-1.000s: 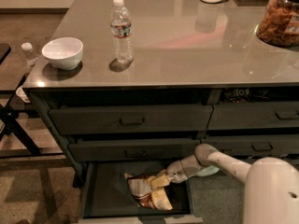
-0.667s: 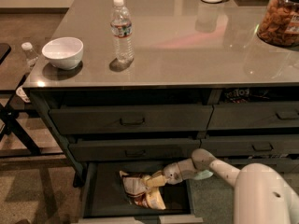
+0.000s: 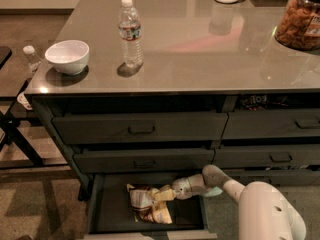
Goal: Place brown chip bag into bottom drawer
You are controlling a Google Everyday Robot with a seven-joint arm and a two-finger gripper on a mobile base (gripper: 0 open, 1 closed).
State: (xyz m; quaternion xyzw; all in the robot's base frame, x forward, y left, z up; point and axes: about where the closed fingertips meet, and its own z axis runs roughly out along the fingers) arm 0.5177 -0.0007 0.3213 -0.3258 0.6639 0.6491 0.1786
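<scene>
Fingers (image 3: 166,190) of the gripper (image 3: 162,194) pinch the brown chip bag (image 3: 146,210) at its right edge; the bag lies inside the open bottom drawer (image 3: 113,211); its lettering, and the label on the water bottle (image 3: 131,32), cannot be read.

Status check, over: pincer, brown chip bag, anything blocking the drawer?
Pincer low inside the open bottom drawer, at the brown chip bag, its right side. Bag lying on drawer floor. No obstruction seen.
</scene>
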